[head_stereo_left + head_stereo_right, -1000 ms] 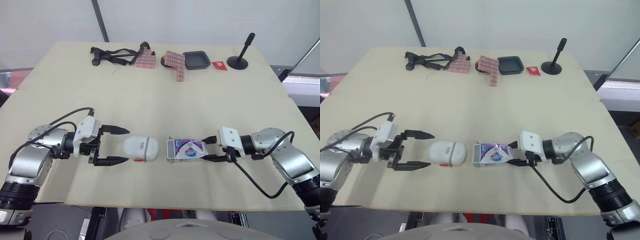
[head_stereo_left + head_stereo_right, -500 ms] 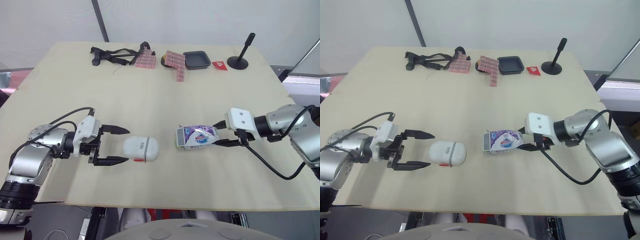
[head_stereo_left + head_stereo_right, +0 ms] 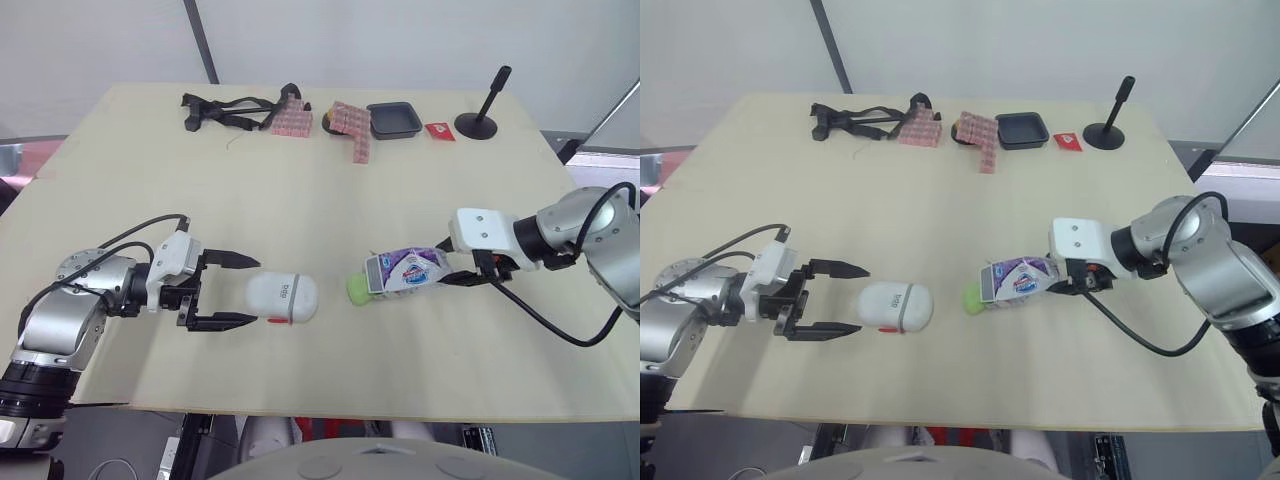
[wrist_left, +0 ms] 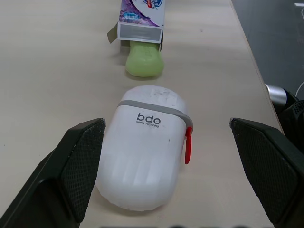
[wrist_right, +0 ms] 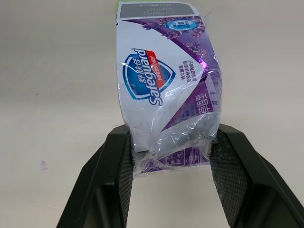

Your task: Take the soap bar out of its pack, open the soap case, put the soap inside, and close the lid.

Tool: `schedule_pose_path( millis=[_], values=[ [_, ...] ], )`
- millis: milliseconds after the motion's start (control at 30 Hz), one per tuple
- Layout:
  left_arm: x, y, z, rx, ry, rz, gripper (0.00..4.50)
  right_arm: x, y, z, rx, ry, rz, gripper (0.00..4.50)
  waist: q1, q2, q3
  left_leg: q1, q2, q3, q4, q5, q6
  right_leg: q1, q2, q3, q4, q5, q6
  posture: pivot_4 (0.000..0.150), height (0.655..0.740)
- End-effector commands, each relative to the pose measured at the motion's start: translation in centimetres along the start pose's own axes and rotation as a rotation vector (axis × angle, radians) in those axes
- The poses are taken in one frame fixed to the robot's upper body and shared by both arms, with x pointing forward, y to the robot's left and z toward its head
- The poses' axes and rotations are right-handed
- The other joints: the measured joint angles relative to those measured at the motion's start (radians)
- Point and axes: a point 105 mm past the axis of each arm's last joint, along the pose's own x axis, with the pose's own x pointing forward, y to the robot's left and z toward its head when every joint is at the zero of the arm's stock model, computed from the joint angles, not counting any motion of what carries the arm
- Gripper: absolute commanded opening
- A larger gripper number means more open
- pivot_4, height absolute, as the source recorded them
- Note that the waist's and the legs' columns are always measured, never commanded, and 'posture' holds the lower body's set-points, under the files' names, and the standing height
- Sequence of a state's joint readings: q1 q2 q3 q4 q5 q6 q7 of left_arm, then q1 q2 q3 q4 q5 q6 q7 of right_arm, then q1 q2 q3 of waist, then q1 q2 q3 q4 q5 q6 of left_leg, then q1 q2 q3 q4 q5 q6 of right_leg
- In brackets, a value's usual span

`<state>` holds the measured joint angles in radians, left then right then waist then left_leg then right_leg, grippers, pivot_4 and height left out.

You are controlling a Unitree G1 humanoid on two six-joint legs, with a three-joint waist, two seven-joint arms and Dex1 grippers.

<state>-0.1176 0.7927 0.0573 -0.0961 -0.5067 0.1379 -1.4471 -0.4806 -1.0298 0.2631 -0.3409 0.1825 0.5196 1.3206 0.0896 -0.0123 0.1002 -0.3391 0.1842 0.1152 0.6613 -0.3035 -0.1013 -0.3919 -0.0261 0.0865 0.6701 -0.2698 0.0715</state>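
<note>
Pale wooden desk (image 3: 320, 200), plain light wall behind. Far-edge clutter, black tray (image 3: 392, 119) and pink blocks (image 3: 350, 128), sits well away from both end effectors. Left end effector (image 3: 256, 290) is spread wide and grips nothing. The white soap case (image 3: 282, 297) lies shut just ahead, its near end between the fingertips, not touching. Right end effector (image 3: 447, 271) is clamped on the soap pack (image 3: 405, 271) at its sealed end. The green soap bar (image 3: 356, 290) pokes out of the far open end, between pack and case. Both forearms lie low and point inward.
</note>
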Motion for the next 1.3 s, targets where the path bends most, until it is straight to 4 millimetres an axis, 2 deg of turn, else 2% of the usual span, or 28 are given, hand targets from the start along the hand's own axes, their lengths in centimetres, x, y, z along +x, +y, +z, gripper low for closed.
schedule_pose_path(
  millis=[33, 200, 367, 467, 567, 667, 800, 967, 1167, 1300],
  values=[
    [-0.1, 0.0, 0.5, 0.027, 0.005, -0.006, 4.5, -1.2, -0.3, 0.1, -0.019, 0.01, -0.033, 2.34, 0.002, 0.0, 0.0, 0.0, 0.0, 0.0, 0.0, 0.0, 0.0, 0.0, 0.0, 0.0, 0.0, 0.0, 0.0, 0.15, 0.74],
    [-0.1, 0.2, 0.5, 0.029, 0.008, -0.001, 4.5, -3.7, 0.1, -1.7, 0.019, 0.053, -0.039, 2.34, 0.016, 0.0, 0.0, 0.0, 0.0, 0.0, 0.0, 0.0, 0.0, 0.0, 0.0, 0.0, -0.001, 0.0, 0.0, 0.15, 0.74],
    [0.1, 0.3, 0.5, 0.031, 0.006, -0.007, 4.5, -6.2, -0.4, -2.9, 0.076, 0.048, -0.096, 2.34, 0.018, 0.0, 0.0, 0.0, 0.0, 0.001, 0.0, 0.0, 0.0, 0.0, 0.0, 0.001, 0.0, 0.0, 0.0, 0.15, 0.74],
    [0.2, 0.4, 0.5, 0.033, 0.004, -0.012, 4.5, -7.5, -1.0, -3.0, 0.162, -0.027, -0.159, 2.34, 0.018, 0.0, 0.0, 0.0, 0.0, 0.001, 0.0, 0.0, 0.0, 0.0, 0.0, 0.001, 0.0, 0.0, 0.0, 0.15, 0.74],
    [0.2, 0.5, 0.5, 0.036, 0.004, -0.013, 4.5, -8.7, -2.1, -4.0, 0.269, -0.102, -0.281, 2.34, 0.021, 0.0, 0.0, 0.0, 0.0, 0.001, 0.0, 0.0, 0.0, 0.0, 0.0, 0.002, 0.0, 0.0, 0.0, 0.15, 0.74],
    [0.3, 0.6, 0.6, 0.038, 0.0, -0.009, 4.5, -9.4, -3.4, -6.9, 0.375, -0.163, -0.527, 2.34, 0.027, -0.001, -0.001, 0.0, 0.0, 0.002, 0.001, 0.0, 0.0, 0.0, 0.0, 0.001, 0.0, 0.0, 0.0, 0.15, 0.74],
    [0.3, 0.6, 0.7, 0.036, -0.003, -0.006, 4.5, -9.2, -3.9, -8.9, 0.495, -0.26, -0.775, 2.34, 0.036, 0.001, -0.001, -0.001, 0.0, 0.002, 0.002, 0.0, 0.0, -0.001, 0.0, 0.002, 0.0, 0.0, 0.0, 0.15, 0.74],
    [0.3, 0.6, 0.8, 0.038, -0.008, -0.002, 4.5, -8.7, -3.7, -11.0, 0.665, -0.293, -0.975, 2.34, 0.037, 0.002, -0.001, -0.001, 0.0, 0.002, 0.001, 0.0, 0.0, -0.001, 0.0, 0.002, 0.0, 0.0, 0.0, 0.15, 0.74],
    [0.1, 0.6, 1.0, 0.042, -0.004, 0.002, 4.5, -6.9, -2.0, -13.2, 0.904, -0.232, -1.095, 2.34, 0.04, 0.002, -0.001, 0.0, 0.0, 0.002, 0.001, 0.0, 0.0, -0.001, 0.0, 0.001, -0.001, 0.0, 0.0, 0.15, 0.74],
    [0.1, 0.6, 1.0, 0.043, -0.003, 0.004, 4.5, -6.2, -1.4, -13.9, 0.977, -0.203, -1.134, 2.34, 0.037, 0.003, -0.001, 0.0, 0.0, 0.002, 0.0, 0.0, 0.0, -0.001, 0.0, 0.001, -0.001, 0.0, 0.0, 0.15, 0.74]
  ],
)
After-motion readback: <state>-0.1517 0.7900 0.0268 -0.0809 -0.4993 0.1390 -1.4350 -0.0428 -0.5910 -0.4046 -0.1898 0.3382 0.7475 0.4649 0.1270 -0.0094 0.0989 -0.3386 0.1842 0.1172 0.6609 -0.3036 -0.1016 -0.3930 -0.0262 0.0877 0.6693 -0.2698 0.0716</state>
